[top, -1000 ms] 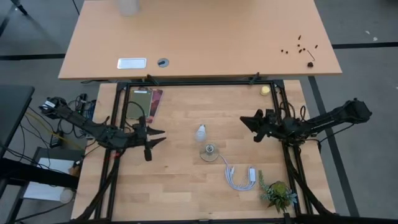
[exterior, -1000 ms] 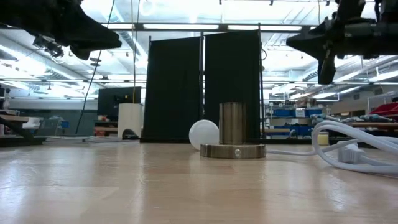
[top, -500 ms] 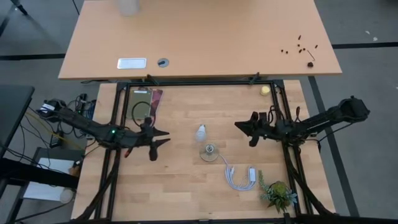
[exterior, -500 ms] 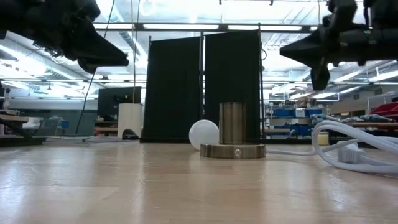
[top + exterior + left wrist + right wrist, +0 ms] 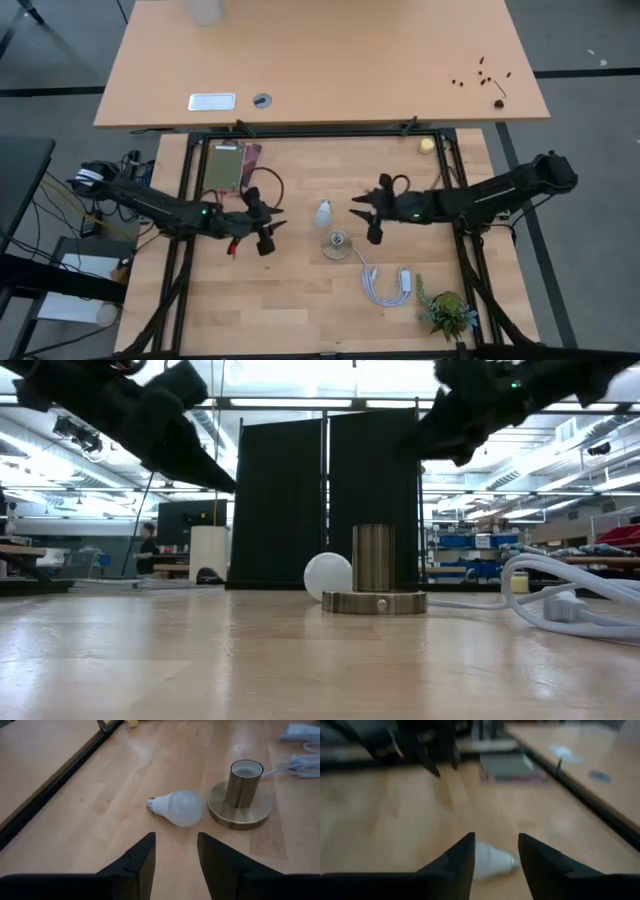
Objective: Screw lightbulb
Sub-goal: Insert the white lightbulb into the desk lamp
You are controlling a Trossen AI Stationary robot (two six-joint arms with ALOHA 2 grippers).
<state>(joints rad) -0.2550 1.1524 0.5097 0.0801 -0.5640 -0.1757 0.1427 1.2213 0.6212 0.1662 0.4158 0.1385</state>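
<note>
Where it lies, frosted lightbulb [image 5: 182, 807], perhaps unlit

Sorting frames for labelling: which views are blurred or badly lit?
Right wrist view: smeared throughout, the lightbulb a soft white streak. Left wrist view: sharp, bulb and brass socket crisp. Low view: bright ceiling lights behind, arms mere silhouettes. High view: evenly lit, clear.

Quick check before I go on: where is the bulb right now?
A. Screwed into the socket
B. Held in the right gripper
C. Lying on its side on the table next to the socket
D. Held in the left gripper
C: the bulb lies on its side on the table beside the socket, whose top is empty; neither gripper touches it.
</note>
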